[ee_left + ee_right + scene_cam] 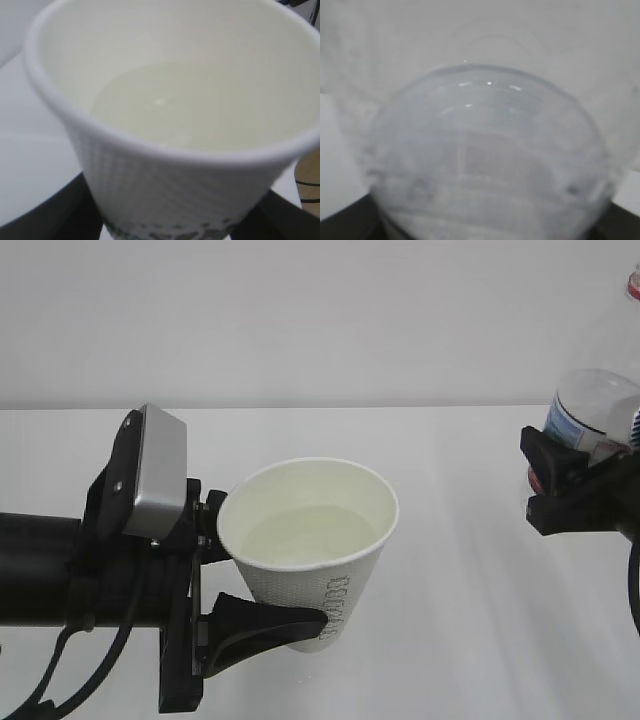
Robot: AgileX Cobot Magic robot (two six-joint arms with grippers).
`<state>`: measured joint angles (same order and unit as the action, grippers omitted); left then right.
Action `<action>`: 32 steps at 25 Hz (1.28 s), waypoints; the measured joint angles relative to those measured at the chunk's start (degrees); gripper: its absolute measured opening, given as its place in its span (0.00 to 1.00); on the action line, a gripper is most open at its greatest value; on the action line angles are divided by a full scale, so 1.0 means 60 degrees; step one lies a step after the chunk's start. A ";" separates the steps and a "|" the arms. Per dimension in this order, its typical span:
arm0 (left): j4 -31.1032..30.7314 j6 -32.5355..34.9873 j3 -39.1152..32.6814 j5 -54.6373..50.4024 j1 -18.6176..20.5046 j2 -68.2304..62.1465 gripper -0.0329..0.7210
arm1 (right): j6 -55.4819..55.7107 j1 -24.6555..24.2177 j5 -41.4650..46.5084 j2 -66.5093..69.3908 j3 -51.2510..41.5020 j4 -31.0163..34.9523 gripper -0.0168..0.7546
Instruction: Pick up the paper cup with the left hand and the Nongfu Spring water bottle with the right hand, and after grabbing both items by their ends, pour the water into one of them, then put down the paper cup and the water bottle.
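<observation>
Nearest, left hand (262, 585) with jaws clamped around the paper cup (318, 562), lifted off the white table (460, 540), tilted, water (310, 537) pooled inside; farther right, right hand (580, 490) gripping the Nongfu Spring water bottle (590, 410) by its base, held aloft, well apart from the cup.

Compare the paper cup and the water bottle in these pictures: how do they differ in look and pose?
The paper cup is opaque white with dark grey print; the water bottle is clear plastic. The cup sits nearly upright, mouth up, with water pooled inside; the bottle is seen from its side, cap end up, and appears tipped. The cup is fully in view; the bottle is cut off at the edge. Each is gripped by a black tool.
</observation>
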<state>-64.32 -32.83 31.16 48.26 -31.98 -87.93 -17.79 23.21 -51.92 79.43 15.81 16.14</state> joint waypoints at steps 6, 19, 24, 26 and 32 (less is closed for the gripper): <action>0.0000 0.0000 0.0000 0.0000 0.0000 0.0000 0.69 | 0.0000 0.0000 -0.0704 0.0000 -0.0694 0.0042 0.66; 0.0000 0.0000 0.0000 0.0000 0.0000 0.0000 0.69 | 0.0287 0.0000 -0.0930 -0.0053 -0.1191 0.0231 0.66; 0.0000 0.0000 0.0000 0.0000 0.0000 0.0000 0.69 | 0.0270 0.0000 -0.0955 -0.0053 -0.1191 0.0422 0.66; 0.0000 0.0000 0.0000 0.0000 0.0000 0.0000 0.69 | 0.0270 -0.0017 -0.1011 -0.0053 -0.1191 0.0487 0.66; 0.0000 0.0000 0.0000 0.0000 0.0000 0.0000 0.69 | 0.0349 -0.0628 -0.1031 -0.0053 -0.1191 0.0463 0.66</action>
<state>-64.32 -32.83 31.16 48.26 -31.98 -87.93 -15.70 19.44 -58.11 79.11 8.67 18.92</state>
